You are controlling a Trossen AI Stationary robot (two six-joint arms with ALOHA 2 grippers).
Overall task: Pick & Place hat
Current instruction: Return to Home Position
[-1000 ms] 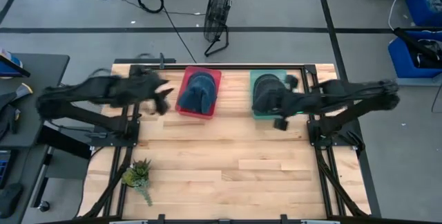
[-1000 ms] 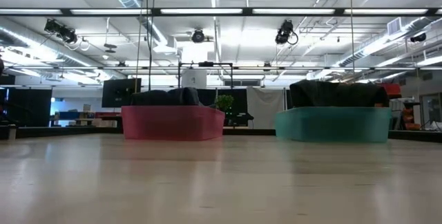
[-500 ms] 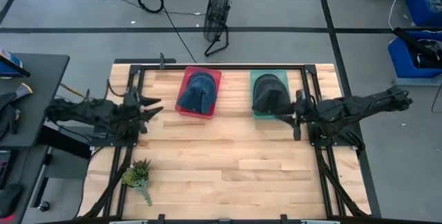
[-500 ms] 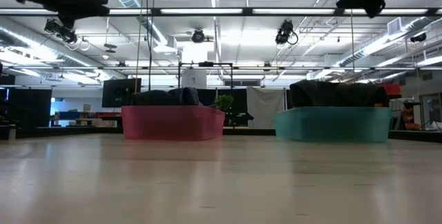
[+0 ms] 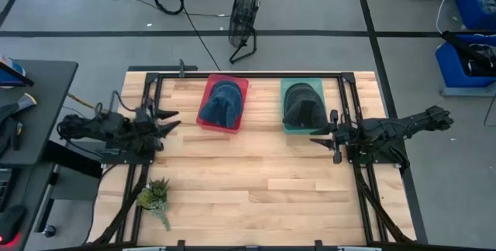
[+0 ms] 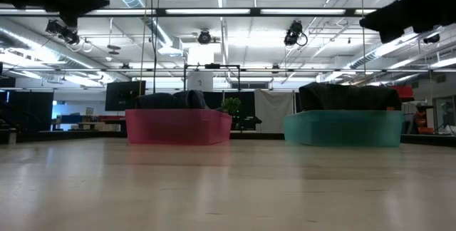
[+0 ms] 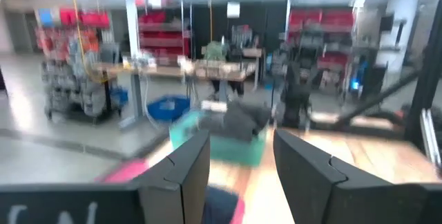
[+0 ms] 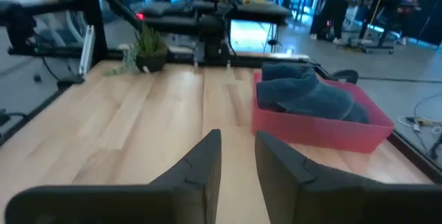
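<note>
**Both bins filled, both grippers empty at the table's sides**

A workshop floor with a standing fan (image 5: 245,7) surrounds the wooden table (image 5: 248,189), which fills the middle of the high view. No cap lies on its bare boards. A small potted plant (image 5: 153,195) stands at its lower left.

The two bins sit side by side in the upper middle of the table. The red bin (image 5: 208,119) holds the blue caps (image 5: 223,100), and the teal bin (image 5: 288,87) to its right holds the black cap (image 5: 302,105). In the low view the caps show heaped above both rims.

The left gripper (image 5: 169,122) lies level at the left edge of the table, pointing right. The red bin lies ahead of it, slightly toward the upper part of the frame and apart from its tips. Its fingers (image 7: 183,172) are spread, with nothing between them.

The right gripper (image 5: 322,136) lies at the right edge, pointing left. It is near the teal bin's lower right corner without touching it. Its fingers (image 8: 200,165) stand narrowly parted and grasp nothing.

Each arm is nearer its own bin and clear of the rim. Judging from this, the remaining move home is only a small settling at the frame's sides, and neither path crosses a bin or a cap.
</note>
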